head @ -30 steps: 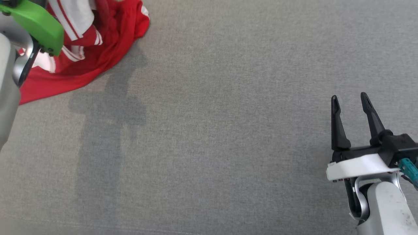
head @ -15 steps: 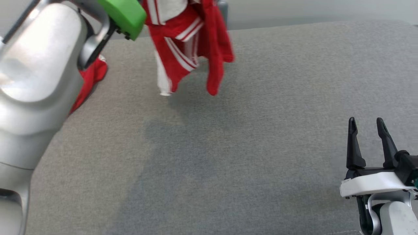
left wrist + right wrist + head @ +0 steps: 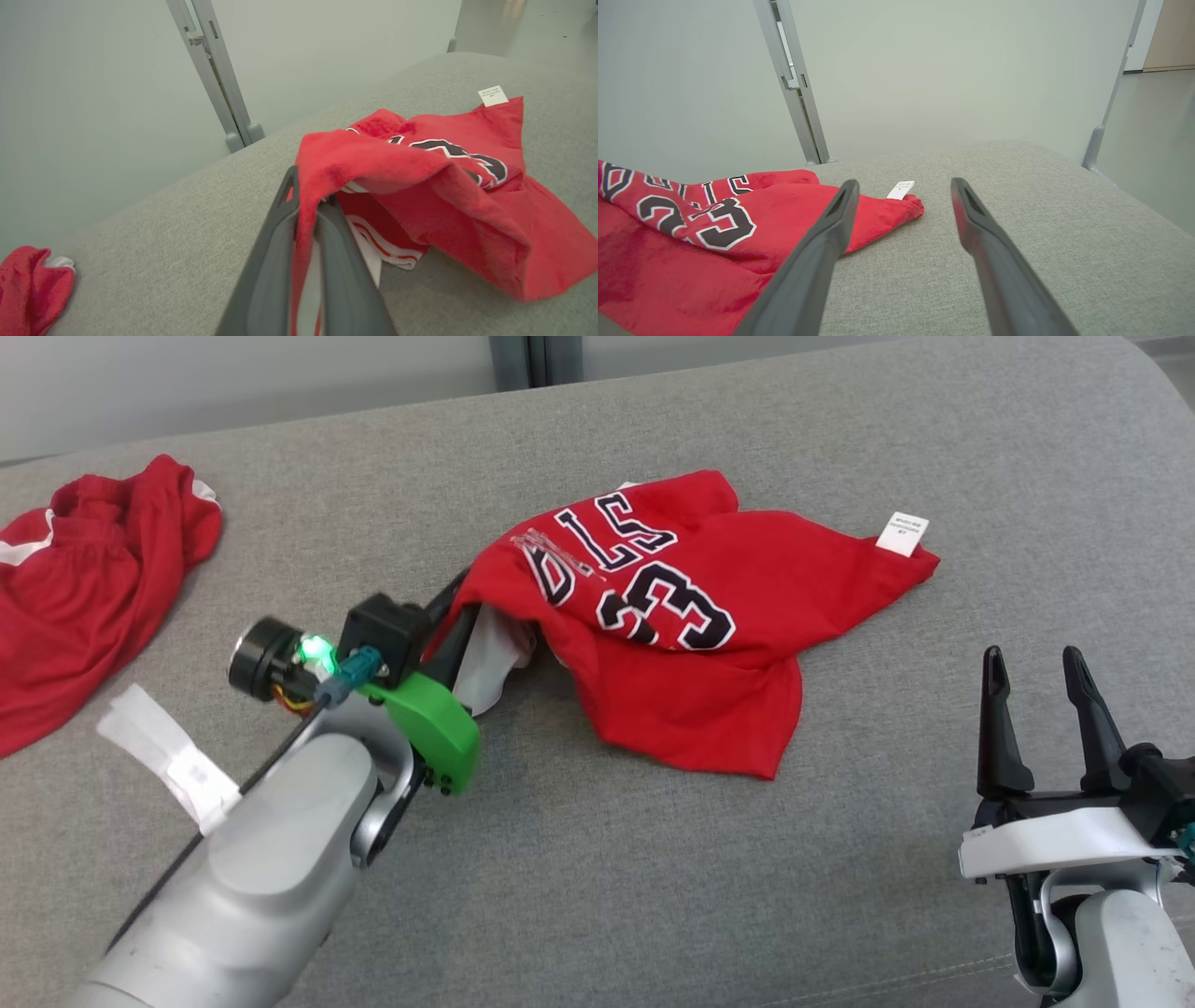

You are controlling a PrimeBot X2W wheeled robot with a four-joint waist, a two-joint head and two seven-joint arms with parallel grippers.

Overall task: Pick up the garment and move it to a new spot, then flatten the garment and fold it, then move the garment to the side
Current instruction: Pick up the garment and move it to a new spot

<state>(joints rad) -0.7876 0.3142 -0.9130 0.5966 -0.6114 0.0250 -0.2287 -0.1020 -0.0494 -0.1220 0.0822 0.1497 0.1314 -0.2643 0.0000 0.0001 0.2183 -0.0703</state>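
Note:
The garment point(image 3: 709, 644), a red jersey with black-and-white numbers and a white tag point(image 3: 904, 533), lies crumpled and spread on the grey padded surface point(image 3: 747, 896), near the middle. My left gripper point(image 3: 465, 607) is at its left edge, shut on a fold of the red fabric. In the left wrist view the cloth point(image 3: 467, 200) drapes over and between the closed fingers point(image 3: 280, 224). My right gripper point(image 3: 1032, 663) stands open at the lower right, clear of the garment, with nothing between its fingers point(image 3: 831, 228). The right wrist view has the jersey point(image 3: 691, 242) to the left.
A second red garment with white trim point(image 3: 84, 579) lies at the far left of the surface. A white strip point(image 3: 168, 756) lies beside my left forearm. A grey metal post point(image 3: 527, 359) stands behind the surface's far edge. The surface rounds off at the right.
The head camera has shifted. The jersey, which hung from my left gripper at the upper left, now lies spread in the middle, still gripped. The right gripper stays open.

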